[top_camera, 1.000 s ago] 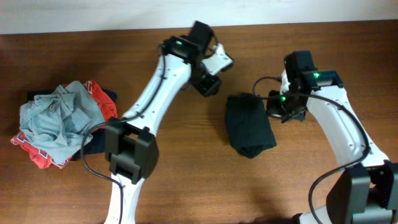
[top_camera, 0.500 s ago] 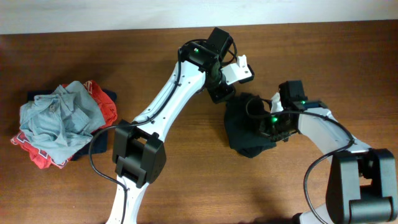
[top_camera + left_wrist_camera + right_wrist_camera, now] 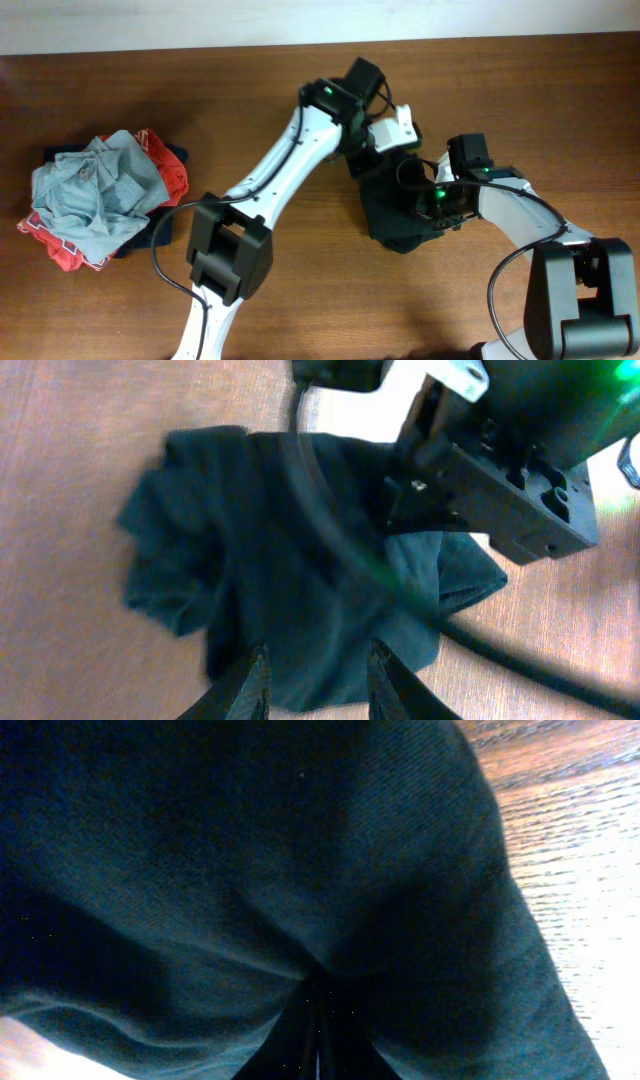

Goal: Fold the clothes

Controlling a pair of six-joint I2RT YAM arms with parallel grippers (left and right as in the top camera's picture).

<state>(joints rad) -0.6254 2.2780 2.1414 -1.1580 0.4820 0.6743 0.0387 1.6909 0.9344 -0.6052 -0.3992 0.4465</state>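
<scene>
The black T-shirt (image 3: 392,218) lies bunched in a thick bundle right of the table's centre; no logo shows. My left gripper (image 3: 388,150) hovers at the bundle's far edge. In the left wrist view the two fingers (image 3: 258,682) stand apart, the left gripper (image 3: 318,678) open over the near hem of the T-shirt (image 3: 290,570), nothing between them. My right gripper (image 3: 432,203) rests on the bundle's right side. In the right wrist view the T-shirt (image 3: 250,850) fills the frame, and the right gripper (image 3: 318,1030) is shut, tips pushed into a crease.
A heap of other clothes sits at the far left: a grey-blue garment (image 3: 92,190) on top, red-and-white cloth (image 3: 166,166) and a navy piece (image 3: 178,152) under it. The right arm's cable (image 3: 520,665) trails over the wooden table (image 3: 300,300) beside the bundle.
My left arm swung right, from left of the T-shirt to its far edge. My right gripper came down from above the bundle's right edge onto it.
</scene>
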